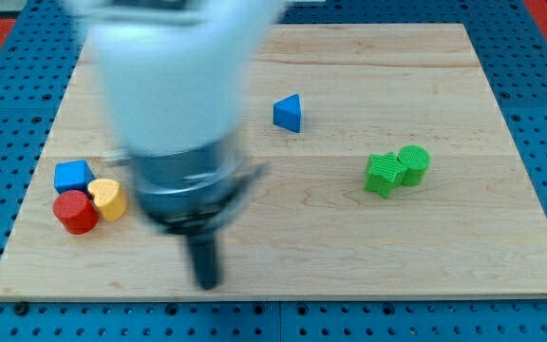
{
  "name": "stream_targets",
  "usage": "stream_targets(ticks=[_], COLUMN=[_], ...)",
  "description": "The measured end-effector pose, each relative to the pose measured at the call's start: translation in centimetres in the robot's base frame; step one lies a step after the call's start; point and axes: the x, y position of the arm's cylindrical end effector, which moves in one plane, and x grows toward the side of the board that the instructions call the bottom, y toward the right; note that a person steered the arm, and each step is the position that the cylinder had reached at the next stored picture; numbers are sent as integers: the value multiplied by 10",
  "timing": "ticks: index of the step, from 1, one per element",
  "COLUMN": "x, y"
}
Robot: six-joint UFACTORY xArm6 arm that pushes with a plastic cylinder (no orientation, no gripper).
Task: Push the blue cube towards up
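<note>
My tip (207, 282) is the blurred lower end of a straight dark rod, with no jaws to release or clench, and it grasps nothing; it sits near the view's bottom edge of the wooden board (349, 247), touching no block. To the view's left of it and a little higher lies a cluster of 3 blocks: the blue cube (72, 176) at the top of the cluster, the red cylinder (75, 212) just below it, and a yellow block (109, 199) with a rounded, heart-like outline pressed against the red one's right side. The blue cube is well apart from my tip. A blue triangular block (289, 113) sits alone toward the view's top. On the view's right, 2 green blocks touch: a ridged one (384, 174) and a cylinder (413, 162).
</note>
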Motion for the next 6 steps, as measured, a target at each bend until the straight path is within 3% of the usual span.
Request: stream_targets(ticks=[1, 2, 3, 6], x=[-38, -73, -100, -213], y=[-136, -170, -122, -97])
